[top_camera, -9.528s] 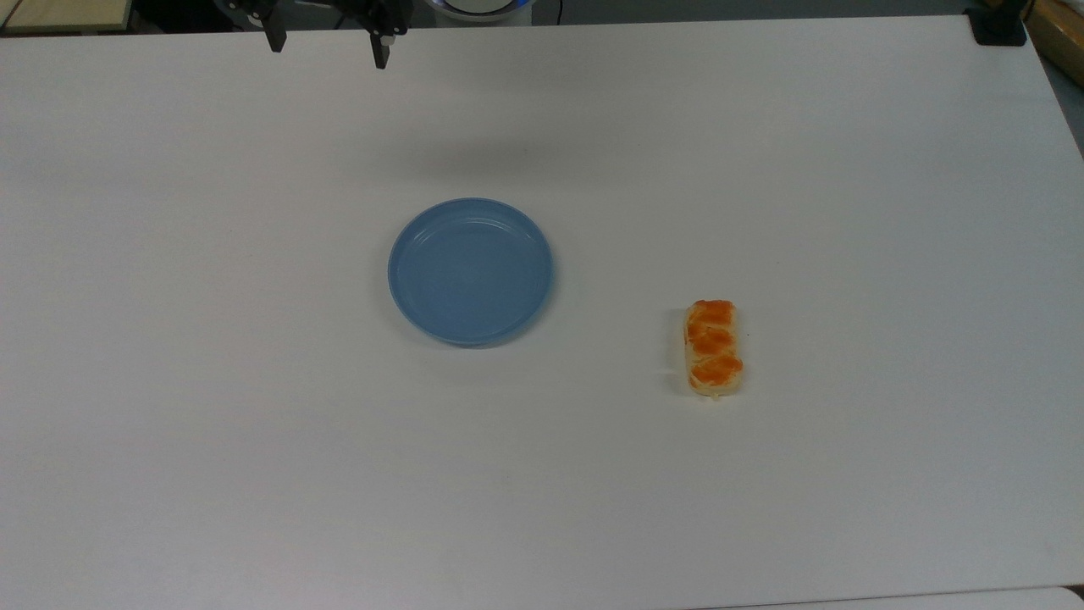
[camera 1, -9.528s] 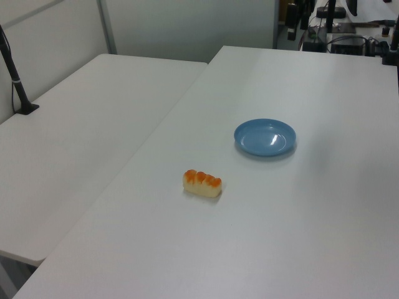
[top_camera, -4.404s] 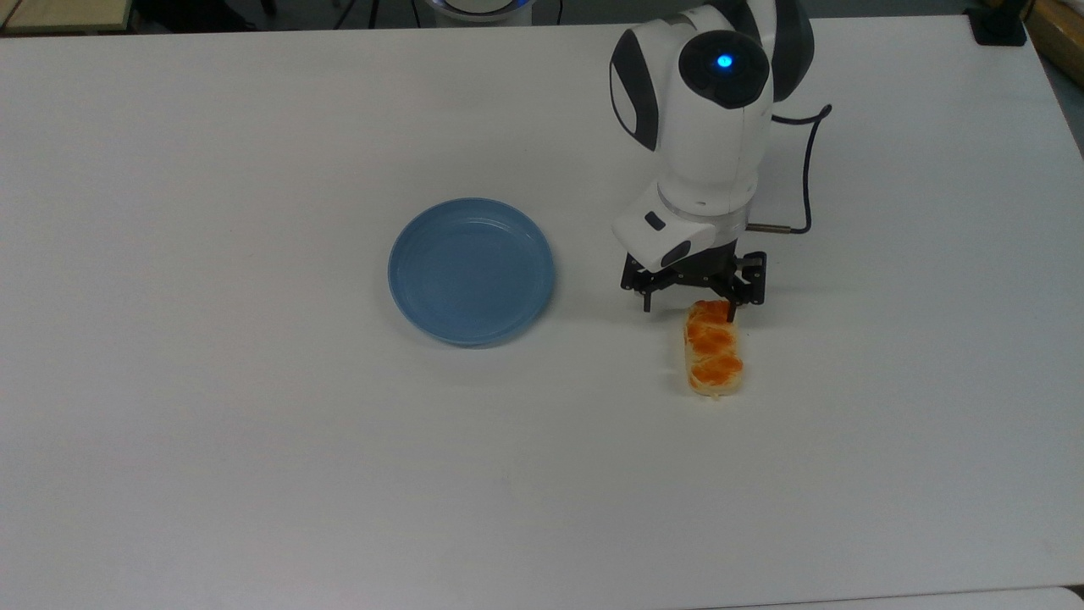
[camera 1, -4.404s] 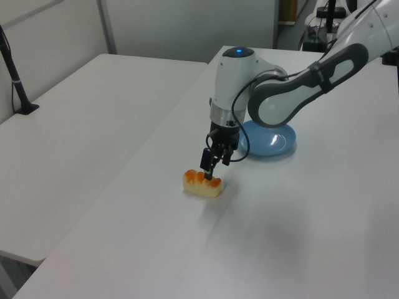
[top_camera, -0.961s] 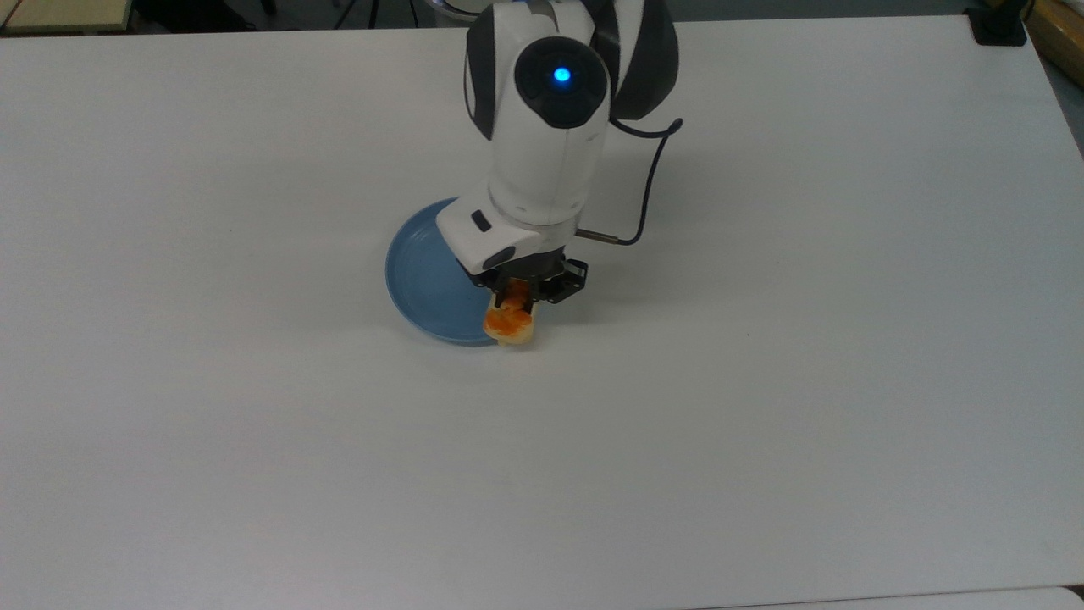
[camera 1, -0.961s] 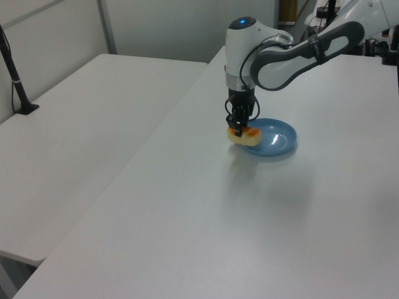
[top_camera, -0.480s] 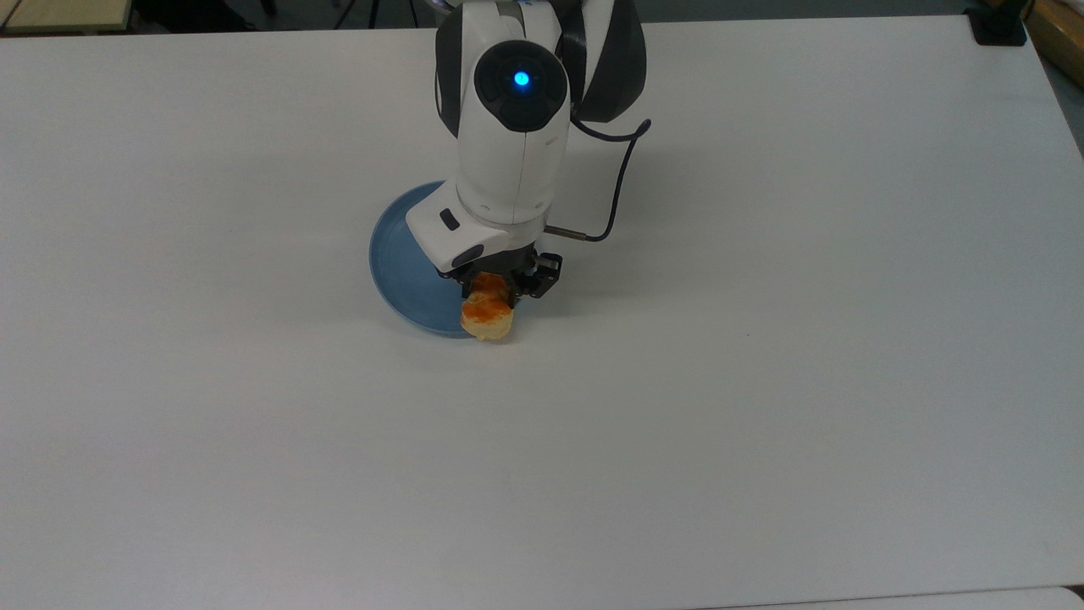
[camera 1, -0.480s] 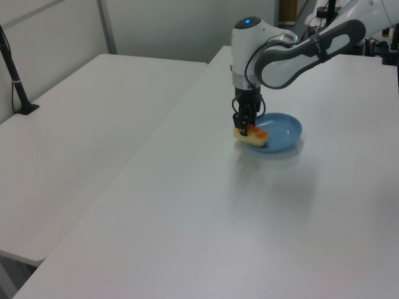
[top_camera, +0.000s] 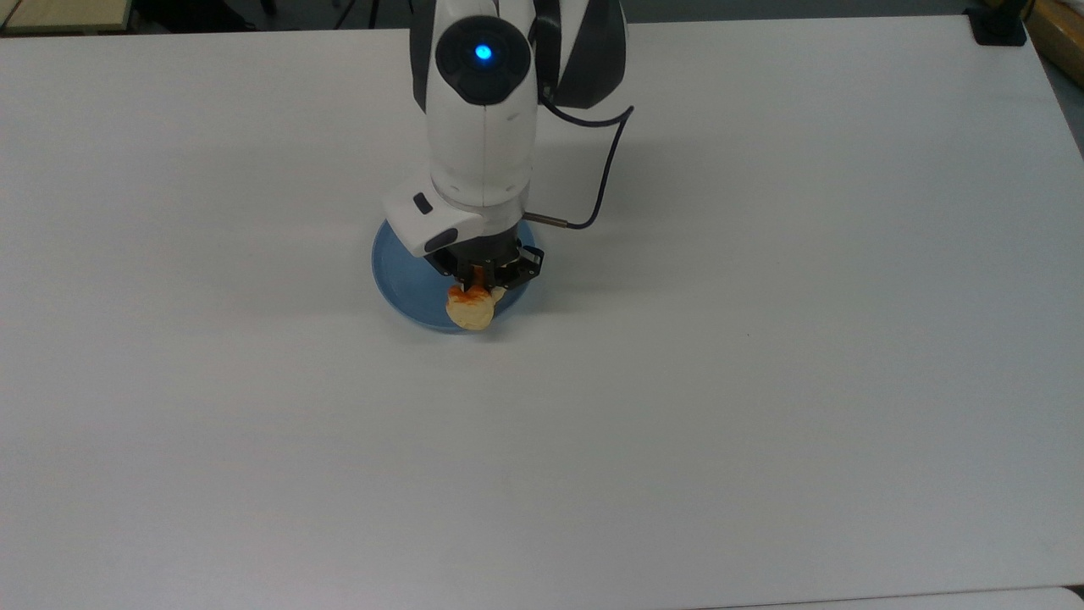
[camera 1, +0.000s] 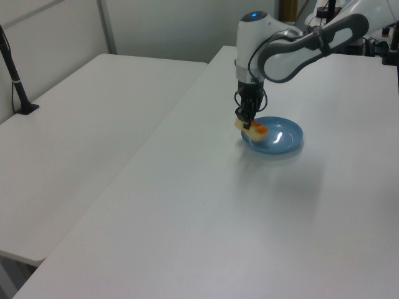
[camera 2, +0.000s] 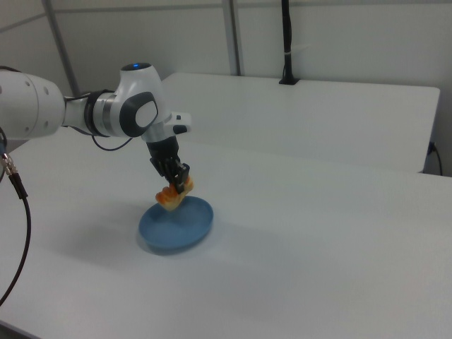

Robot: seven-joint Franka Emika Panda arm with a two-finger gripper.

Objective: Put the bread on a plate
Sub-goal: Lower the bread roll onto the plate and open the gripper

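My gripper is shut on the bread, a small loaf with an orange glazed top. The loaf hangs tilted, one end lower, held clear of the table. It is above the round light-blue plate. In the top view the loaf overlaps the plate's near rim, and the arm covers the plate's middle. In the right view the loaf hangs over the plate's far edge without touching it.
The white table stretches wide on all sides of the plate. A second white table adjoins it at the left view's left, with a black post clamped on it. The arm's black cable loops beside the wrist.
The gripper has lifted the bread and carried it further over the plate, toward the top view's left. The loaf now hangs more tilted. The plate shifted slightly.
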